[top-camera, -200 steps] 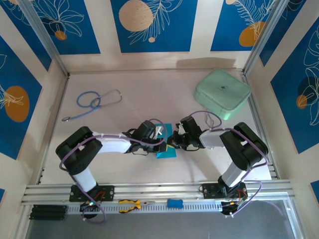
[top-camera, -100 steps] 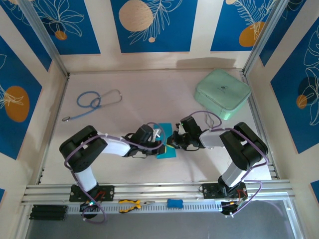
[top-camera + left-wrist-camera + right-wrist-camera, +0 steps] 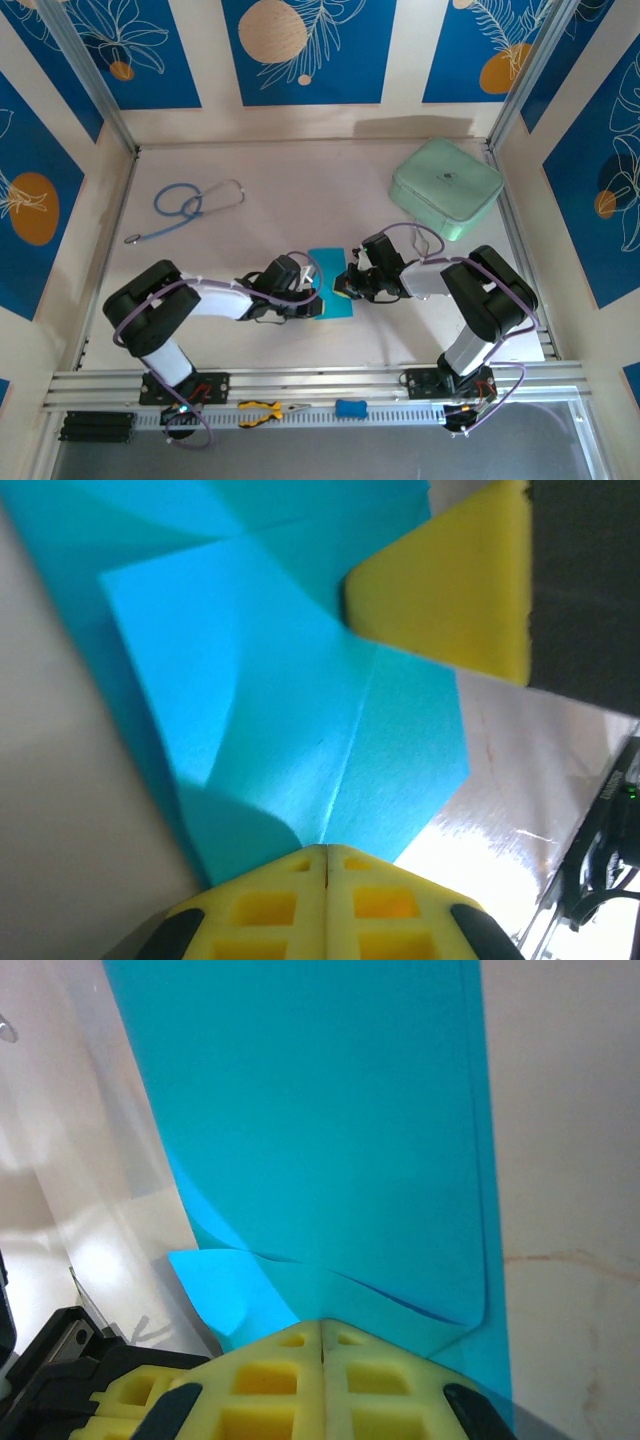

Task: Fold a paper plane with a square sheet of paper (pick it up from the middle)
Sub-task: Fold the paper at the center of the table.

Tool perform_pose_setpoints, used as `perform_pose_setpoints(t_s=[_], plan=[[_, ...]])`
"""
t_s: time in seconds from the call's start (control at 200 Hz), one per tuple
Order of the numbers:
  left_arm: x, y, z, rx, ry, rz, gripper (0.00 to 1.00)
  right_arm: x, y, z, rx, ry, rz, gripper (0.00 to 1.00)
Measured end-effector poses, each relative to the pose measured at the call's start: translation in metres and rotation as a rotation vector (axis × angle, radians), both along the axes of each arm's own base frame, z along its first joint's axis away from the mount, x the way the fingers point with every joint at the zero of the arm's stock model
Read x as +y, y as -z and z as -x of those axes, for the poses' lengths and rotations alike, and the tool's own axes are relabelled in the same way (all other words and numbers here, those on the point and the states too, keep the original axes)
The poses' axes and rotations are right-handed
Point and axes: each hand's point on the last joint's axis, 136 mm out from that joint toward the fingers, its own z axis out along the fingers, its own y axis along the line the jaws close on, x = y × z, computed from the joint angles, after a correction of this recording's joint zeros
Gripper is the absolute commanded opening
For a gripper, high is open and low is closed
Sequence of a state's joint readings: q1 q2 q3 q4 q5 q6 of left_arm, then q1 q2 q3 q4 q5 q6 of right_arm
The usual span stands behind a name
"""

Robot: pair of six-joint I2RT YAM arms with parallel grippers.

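The square sheet of paper (image 3: 330, 268) lies on the table as a cyan-blue creased rectangle between my two arms. In the left wrist view the paper (image 3: 270, 700) shows folded flaps and a centre crease that runs up to my left gripper (image 3: 327, 852). That gripper is shut, its yellow tips resting on the paper's near left part (image 3: 316, 298). My right gripper (image 3: 344, 289) is shut too, its tips (image 3: 322, 1326) pressed on the paper (image 3: 320, 1120) at its right edge beside a raised flap. One of the right gripper's yellow fingers (image 3: 450, 590) shows across the sheet.
A mint-green case (image 3: 447, 187) sits at the back right and a blue-tubed stethoscope (image 3: 185, 205) at the back left. Yellow-handled pliers (image 3: 265, 410) and a small blue block (image 3: 350, 408) lie on the front rail.
My left gripper has drawn back toward the near left across the sheet, uncovering its far half. The right gripper has stayed in place.
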State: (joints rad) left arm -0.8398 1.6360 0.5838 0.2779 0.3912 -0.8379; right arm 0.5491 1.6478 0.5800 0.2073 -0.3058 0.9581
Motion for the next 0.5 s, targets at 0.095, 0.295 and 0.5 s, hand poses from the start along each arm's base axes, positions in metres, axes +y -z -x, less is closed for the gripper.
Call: perform_pose_setpoints(t_s=[0.095, 0.295, 0.5], plan=[[0.005, 0.000, 0.003, -0.005, 0.016, -0.033, 0.07, 0.000, 0.000, 0.000, 0.001, 0.000, 0.000, 0.00], [0.012, 0.001, 0.006, -0.017, 0.043, -0.074, 0.07, 0.000, 0.000, 0.000, 0.002, 0.000, 0.000, 0.00], [0.018, 0.001, 0.012, -0.014, 0.063, -0.099, 0.07, 0.000, 0.000, 0.000, 0.002, 0.000, 0.000, 0.00]])
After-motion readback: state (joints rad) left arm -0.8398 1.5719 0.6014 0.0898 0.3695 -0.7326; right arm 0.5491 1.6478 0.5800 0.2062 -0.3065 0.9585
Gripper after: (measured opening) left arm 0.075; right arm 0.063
